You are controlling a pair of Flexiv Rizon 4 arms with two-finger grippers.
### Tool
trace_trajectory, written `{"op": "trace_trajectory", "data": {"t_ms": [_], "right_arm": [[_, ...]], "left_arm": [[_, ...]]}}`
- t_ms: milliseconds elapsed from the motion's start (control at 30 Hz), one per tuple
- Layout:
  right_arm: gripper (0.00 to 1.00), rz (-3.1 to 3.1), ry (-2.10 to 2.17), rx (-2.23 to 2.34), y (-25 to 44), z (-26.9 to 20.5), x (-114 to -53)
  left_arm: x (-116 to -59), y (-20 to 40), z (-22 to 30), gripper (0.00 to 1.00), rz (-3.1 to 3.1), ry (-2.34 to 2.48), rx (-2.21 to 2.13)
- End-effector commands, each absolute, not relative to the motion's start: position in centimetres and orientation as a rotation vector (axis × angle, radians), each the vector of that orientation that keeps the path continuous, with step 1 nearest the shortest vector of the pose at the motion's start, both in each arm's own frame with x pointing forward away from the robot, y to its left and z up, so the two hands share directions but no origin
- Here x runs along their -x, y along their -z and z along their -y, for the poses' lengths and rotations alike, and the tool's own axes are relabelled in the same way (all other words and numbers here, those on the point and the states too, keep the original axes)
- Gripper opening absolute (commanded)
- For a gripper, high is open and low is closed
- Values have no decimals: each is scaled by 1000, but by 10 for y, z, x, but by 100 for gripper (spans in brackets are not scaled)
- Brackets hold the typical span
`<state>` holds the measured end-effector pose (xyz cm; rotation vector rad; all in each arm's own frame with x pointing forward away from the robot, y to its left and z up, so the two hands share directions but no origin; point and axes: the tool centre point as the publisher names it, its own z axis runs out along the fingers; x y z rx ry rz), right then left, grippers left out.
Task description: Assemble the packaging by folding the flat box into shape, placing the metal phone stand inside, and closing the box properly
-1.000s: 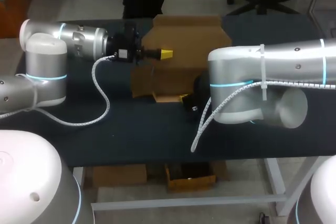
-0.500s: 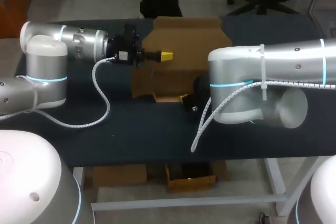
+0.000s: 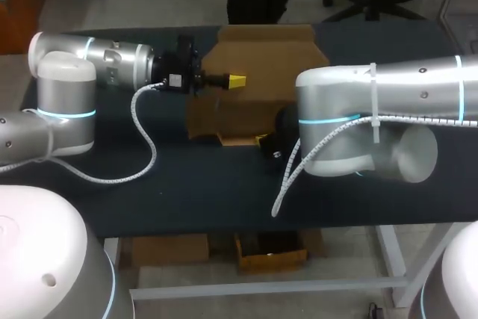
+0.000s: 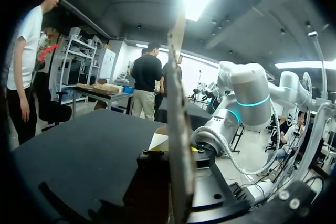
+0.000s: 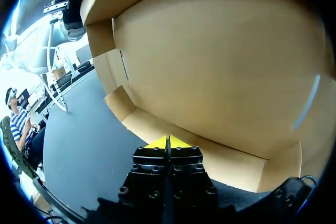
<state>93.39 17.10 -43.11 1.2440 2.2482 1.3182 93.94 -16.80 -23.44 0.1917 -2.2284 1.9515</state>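
Observation:
The brown cardboard box point(image 3: 261, 57) stands partly unfolded on edge at the back middle of the dark table point(image 3: 187, 192). My left gripper point(image 3: 236, 79) reaches in from the left and is shut on the box's left panel, high up. In the left wrist view that panel point(image 4: 178, 129) rises edge-on out of the jaws. My right gripper point(image 3: 261, 139) sits low at the box's front foot. In the right wrist view, the right gripper point(image 5: 168, 141) is shut on nothing, its tips against the bottom flap of the box point(image 5: 220, 66). No phone stand shows in any view.
A white coiled cable point(image 3: 146, 151) hangs from my left arm and loops over the table's left half. My right arm's thick elbow point(image 3: 358, 121) hangs over the right half. Bare table point(image 5: 84, 140) lies beside the right gripper.

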Motion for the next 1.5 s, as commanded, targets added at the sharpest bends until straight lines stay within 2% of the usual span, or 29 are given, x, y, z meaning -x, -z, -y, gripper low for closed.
{"op": "trace_trajectory", "data": {"t_ms": [33,1500], "right_arm": [[0,-2247,-1316,-1245,441,-173,-937],[0,-2247,-1316,-1245,441,-173,-937]], "left_arm": [[-939,239,167,0,2232,-1951,-195],[-941,238,170,0,2265,-1919,-181]]}}
